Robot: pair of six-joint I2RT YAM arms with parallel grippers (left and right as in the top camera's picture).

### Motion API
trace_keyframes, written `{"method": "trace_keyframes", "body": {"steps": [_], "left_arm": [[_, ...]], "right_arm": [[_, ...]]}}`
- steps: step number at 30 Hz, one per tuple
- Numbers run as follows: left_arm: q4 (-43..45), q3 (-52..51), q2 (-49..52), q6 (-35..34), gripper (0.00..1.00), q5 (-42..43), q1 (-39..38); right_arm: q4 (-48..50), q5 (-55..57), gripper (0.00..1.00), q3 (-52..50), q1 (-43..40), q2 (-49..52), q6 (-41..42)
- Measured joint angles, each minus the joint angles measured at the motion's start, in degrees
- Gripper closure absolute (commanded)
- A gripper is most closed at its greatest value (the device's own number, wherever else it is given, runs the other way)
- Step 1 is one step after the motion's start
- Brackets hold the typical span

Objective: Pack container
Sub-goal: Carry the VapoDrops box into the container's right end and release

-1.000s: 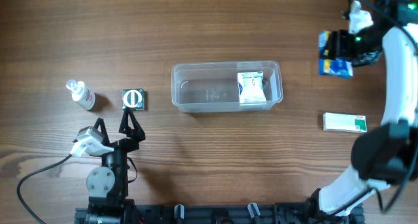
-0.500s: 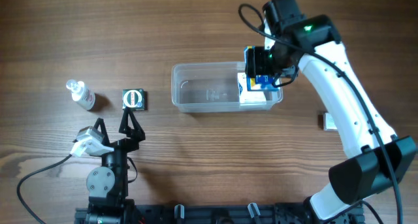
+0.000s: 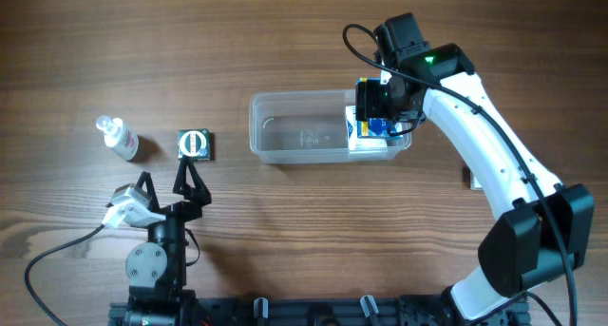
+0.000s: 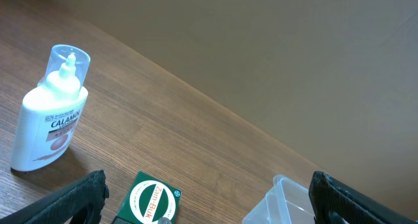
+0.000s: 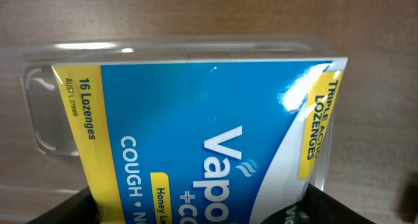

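Note:
The clear plastic container [image 3: 302, 126] lies at the table's middle. A white box [image 3: 369, 145] lies in its right end, mostly hidden under my right gripper. My right gripper [image 3: 376, 107] is open around a blue and yellow lozenge box [image 3: 378, 126] at the container's right end. In the right wrist view the lozenge box [image 5: 196, 132] fills the space between the fingers of the gripper [image 5: 202, 211], with the container's rim [image 5: 163, 49] behind it. My left gripper [image 3: 167, 185] is open and empty, just in front of a green Zam-Buk box [image 3: 195, 143].
A small white spray bottle [image 3: 118, 138] stands left of the green box. Both show in the left wrist view, the bottle [image 4: 49, 119] and the green box [image 4: 151, 201], with the container's corner [image 4: 282, 199] at right. A white box [image 3: 471, 179] lies at the right, mostly behind the right arm.
My right arm has swung in from the far right edge with the lozenge box to the container's right end. The left arm has not moved.

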Motion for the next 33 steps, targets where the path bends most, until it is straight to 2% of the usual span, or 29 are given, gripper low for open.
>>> {"method": "trace_keyframes", "body": {"steps": [24,33], "left_arm": [[0.0,0.0,0.0,0.0,0.0,0.0,0.0],[0.0,0.0,0.0,0.0,0.0,0.0,0.0]], "right_arm": [[1.2,0.2,0.22,-1.6,0.0,3.2,-3.3],[1.2,0.2,0.18,-1.6,0.0,3.2,-4.3]]}}
